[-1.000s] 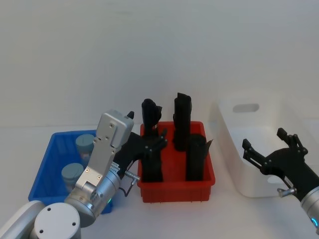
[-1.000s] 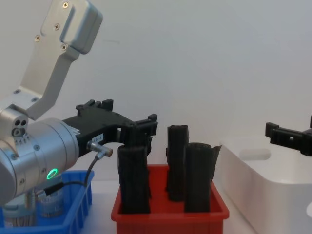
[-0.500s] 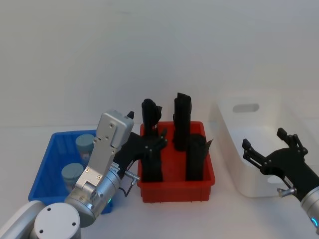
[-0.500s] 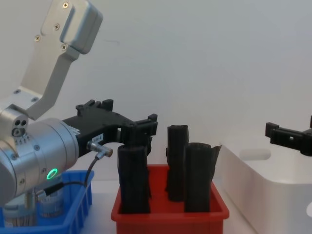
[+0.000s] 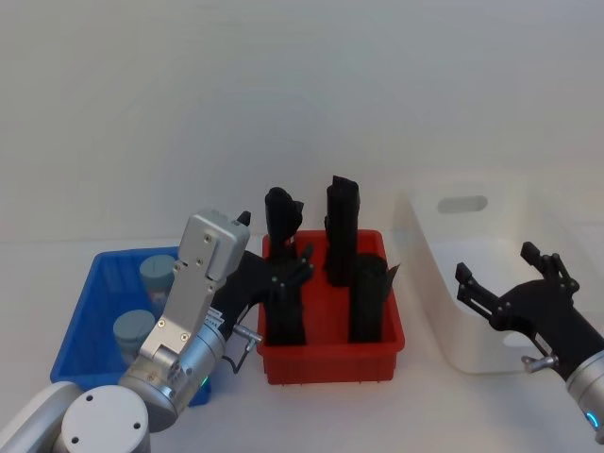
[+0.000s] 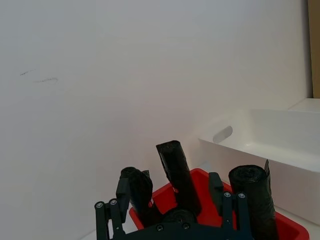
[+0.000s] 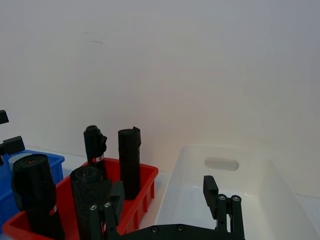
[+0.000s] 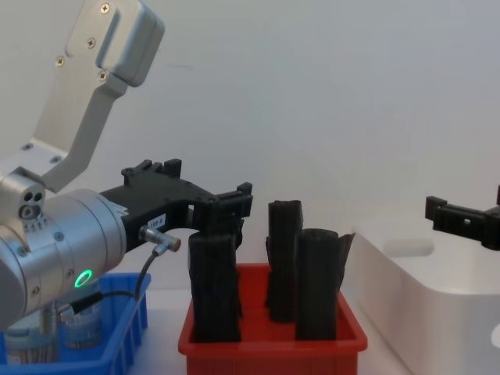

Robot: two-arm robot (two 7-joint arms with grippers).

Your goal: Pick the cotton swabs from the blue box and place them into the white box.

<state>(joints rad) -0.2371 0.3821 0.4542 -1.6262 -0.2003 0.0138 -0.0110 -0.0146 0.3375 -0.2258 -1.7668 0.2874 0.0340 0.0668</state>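
Left hand [image 6: 169, 177] spread above red bin [image 5: 330, 363]; right hand [image 7: 164, 184] spread beside white box [image 5: 444, 326]

in the head view the white box [image 5: 436, 274] and all else sit slightly further left.

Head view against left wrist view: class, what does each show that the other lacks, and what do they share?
Head view, not the wrist view: the blue box holding two cotton swabs, and the open right pincer near the white box. Left wrist view, not the head view: a tan strip at the wall's edge. Shared: the open left pincer, the red bin of upright black rolls, and the white box.
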